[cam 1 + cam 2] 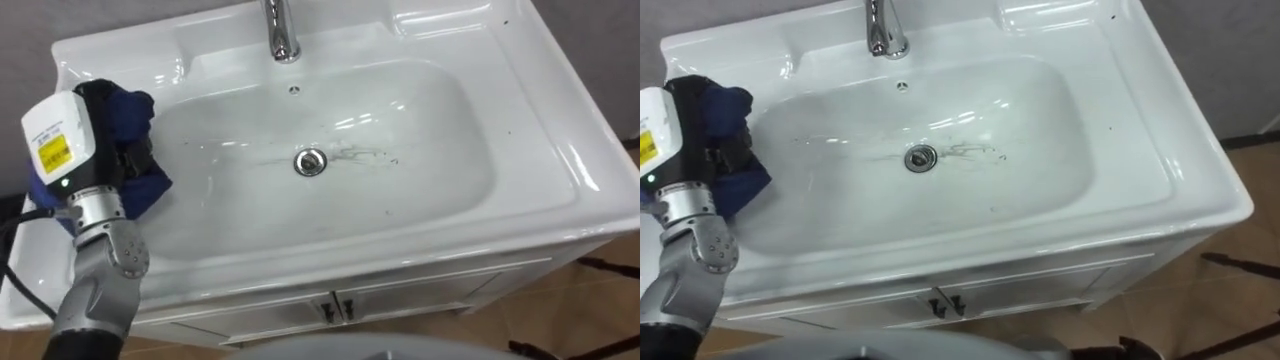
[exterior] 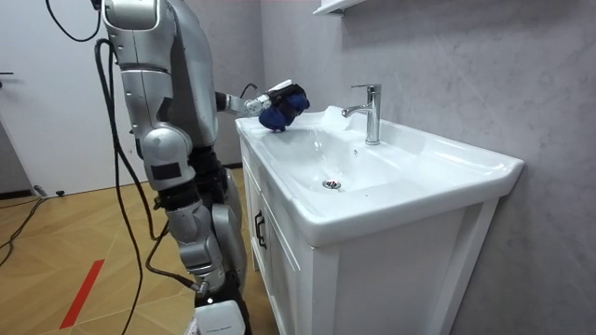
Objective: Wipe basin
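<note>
A white basin (image 1: 560, 140) is set in a white cabinet, with a chrome drain (image 1: 311, 162) at the bottom of its bowl. Thin dark streaks (image 1: 355, 153) lie just right of the drain. My left hand (image 1: 112, 140) hangs over the bowl's left rim, its fingers curled round a bunched dark blue cloth (image 1: 150, 185). The cloth is held up at the upper left rim of the bowl. In the room view I stand upright in front of the cabinet, left arm stretched out with the cloth (image 2: 284, 107) above the rim.
A chrome faucet (image 1: 282, 30) rises at the back centre of the basin. Cabinet doors with small dark handles (image 1: 338, 308) are below the front edge. A grey wall runs behind the basin, and wooden floor lies to the right.
</note>
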Controlling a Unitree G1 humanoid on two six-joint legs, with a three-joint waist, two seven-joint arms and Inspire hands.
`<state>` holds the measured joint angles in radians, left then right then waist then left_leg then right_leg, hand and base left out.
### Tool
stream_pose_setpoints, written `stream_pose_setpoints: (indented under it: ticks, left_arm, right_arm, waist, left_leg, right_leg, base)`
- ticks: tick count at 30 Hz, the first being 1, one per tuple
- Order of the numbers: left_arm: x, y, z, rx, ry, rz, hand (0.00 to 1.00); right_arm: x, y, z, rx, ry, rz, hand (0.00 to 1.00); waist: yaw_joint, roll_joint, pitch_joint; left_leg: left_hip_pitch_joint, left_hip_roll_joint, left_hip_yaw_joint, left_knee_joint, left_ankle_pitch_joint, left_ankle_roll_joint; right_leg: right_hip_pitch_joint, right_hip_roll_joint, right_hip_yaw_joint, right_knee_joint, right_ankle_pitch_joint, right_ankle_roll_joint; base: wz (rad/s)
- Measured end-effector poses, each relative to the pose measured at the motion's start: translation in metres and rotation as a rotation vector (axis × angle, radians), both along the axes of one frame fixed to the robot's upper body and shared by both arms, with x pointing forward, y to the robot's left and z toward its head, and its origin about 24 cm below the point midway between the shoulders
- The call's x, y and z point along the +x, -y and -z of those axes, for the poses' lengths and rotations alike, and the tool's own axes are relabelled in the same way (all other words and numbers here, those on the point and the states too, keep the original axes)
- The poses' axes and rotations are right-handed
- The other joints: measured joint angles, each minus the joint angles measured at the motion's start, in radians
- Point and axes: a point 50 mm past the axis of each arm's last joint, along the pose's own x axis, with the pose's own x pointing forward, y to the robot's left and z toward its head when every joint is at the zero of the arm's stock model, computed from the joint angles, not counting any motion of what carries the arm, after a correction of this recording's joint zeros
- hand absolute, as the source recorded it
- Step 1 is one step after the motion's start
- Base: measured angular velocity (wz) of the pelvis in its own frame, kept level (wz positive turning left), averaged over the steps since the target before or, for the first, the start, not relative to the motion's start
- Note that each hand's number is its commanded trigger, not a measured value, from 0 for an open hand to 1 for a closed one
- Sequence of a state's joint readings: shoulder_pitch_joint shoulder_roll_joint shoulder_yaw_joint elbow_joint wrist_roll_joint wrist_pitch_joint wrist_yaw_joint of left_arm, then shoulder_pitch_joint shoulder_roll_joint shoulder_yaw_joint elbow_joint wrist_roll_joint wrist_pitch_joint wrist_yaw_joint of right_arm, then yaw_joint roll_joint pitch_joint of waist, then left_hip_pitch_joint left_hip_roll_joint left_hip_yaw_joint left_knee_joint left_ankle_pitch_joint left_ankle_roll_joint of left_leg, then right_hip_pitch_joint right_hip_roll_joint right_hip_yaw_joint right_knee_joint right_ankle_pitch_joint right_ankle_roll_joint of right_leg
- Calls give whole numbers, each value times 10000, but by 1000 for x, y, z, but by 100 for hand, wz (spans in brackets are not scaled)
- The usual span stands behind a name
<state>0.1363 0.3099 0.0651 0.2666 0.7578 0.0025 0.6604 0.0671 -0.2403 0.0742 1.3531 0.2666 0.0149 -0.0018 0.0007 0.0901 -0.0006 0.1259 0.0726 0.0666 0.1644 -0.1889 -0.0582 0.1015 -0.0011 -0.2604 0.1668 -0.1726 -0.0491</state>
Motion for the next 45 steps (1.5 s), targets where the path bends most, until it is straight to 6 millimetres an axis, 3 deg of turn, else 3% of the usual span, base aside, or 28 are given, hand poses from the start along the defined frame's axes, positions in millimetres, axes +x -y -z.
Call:
stream_pose_setpoints:
  ticks: [9, 23, 24, 25, 26, 45]
  left_arm:
    - [-29, -16, 27, 25, -1176, -883, 100]
    - [-32, -18, 31, -287, -1280, -1109, 100]
    - [-32, -18, 31, -286, -1285, -1111, 64]
    - [-32, -18, 31, -279, -1291, -1118, 20]
    - [-32, -18, 31, -280, -1304, -1135, 0]
    - [-32, -19, 32, -282, -1432, -1257, 0]
  right_arm:
    - [-2, 5, -2, -215, 28, -18, 0]
    - [-4, 3, -1, 159, -15, -34, 0]
    - [-4, 3, -1, 166, -11, -24, 0]
    - [-4, 3, -1, 172, -2, 0, 0]
    - [-4, 3, -1, 171, 1, 1, 0]
    - [-7, 4, -1, 110, -201, -88, 0]
  waist:
    - [43, 14, -5]
    - [76, -36, -4]
    - [76, -45, -9]
    - [75, -58, -14]
    - [70, -74, -17]
    - [9, -77, -9]
  left_leg:
    - [48, -13, 30, -9, 0, 0]
    - [81, -107, 9, 14, 15, 23]
    - [80, -114, 10, 13, 15, 23]
    - [79, -126, 11, 7, 15, 23]
    - [85, -138, 12, -2, 14, 22]
    - [53, -176, 26, -2, 11, 26]
  right_leg:
    - [78, -15, -55, -5, -1, 2]
    - [117, -98, -152, 20, -112, 85]
    - [126, -92, -154, 24, -108, 92]
    - [155, -83, -159, 18, -99, 106]
    - [201, -91, -176, 13, -92, 115]
    - [195, -103, -169, -144, -82, 166]
  base:
    - [0]
    - [3]
    - [0]
    - [0]
    - [0]
    - [0]
